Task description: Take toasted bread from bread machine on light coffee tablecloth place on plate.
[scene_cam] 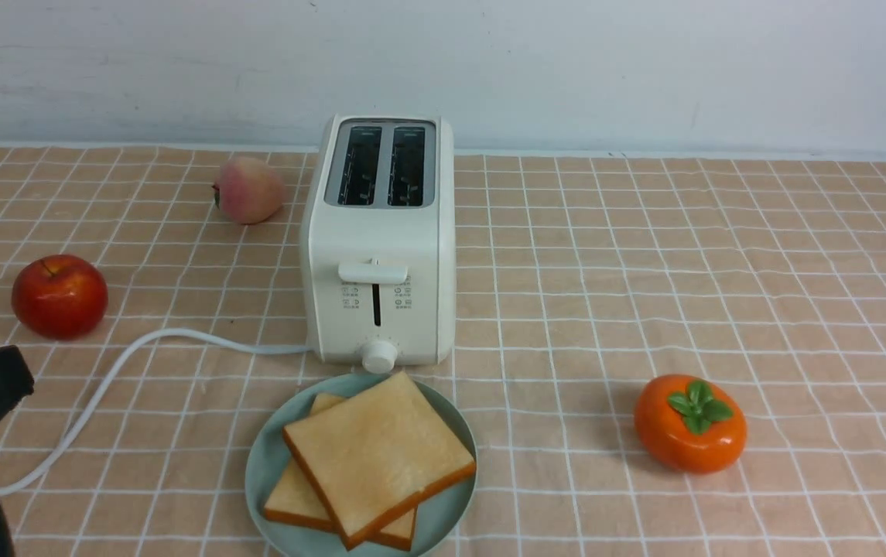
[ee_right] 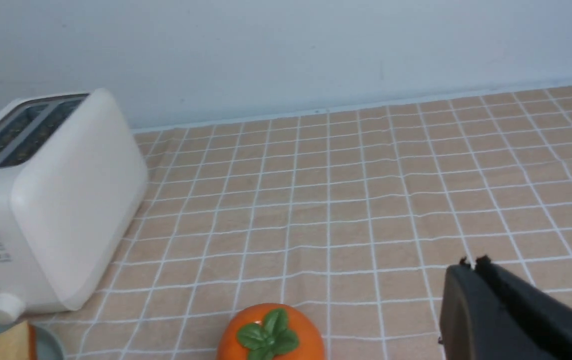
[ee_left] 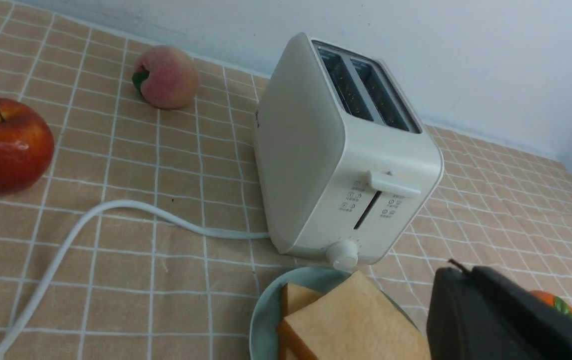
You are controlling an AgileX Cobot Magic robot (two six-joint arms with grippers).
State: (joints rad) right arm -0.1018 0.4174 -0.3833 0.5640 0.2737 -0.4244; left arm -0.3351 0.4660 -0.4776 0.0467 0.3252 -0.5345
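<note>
Shows both slices of toast (scene_cam: 377, 456) lying stacked and askew on the plate (scene_cam: 260, 473), just in front of the toaster (scene_cam: 381, 232) on the checked tablecloth (scene_cam: 644, 271) covering the bench, with the two slots (scene_cam: 359, 165) empty: judged done, with nothing left but parking the arms. Finds the left end effector (ee_left: 460, 272) and the right end effector (ee_right: 473, 262) each pinched together on nothing, apart from the bread. Offers no readable brand, only tiny icons (scene_cam: 350, 294) beside the lever (scene_cam: 372, 271), too small to make out.
</note>
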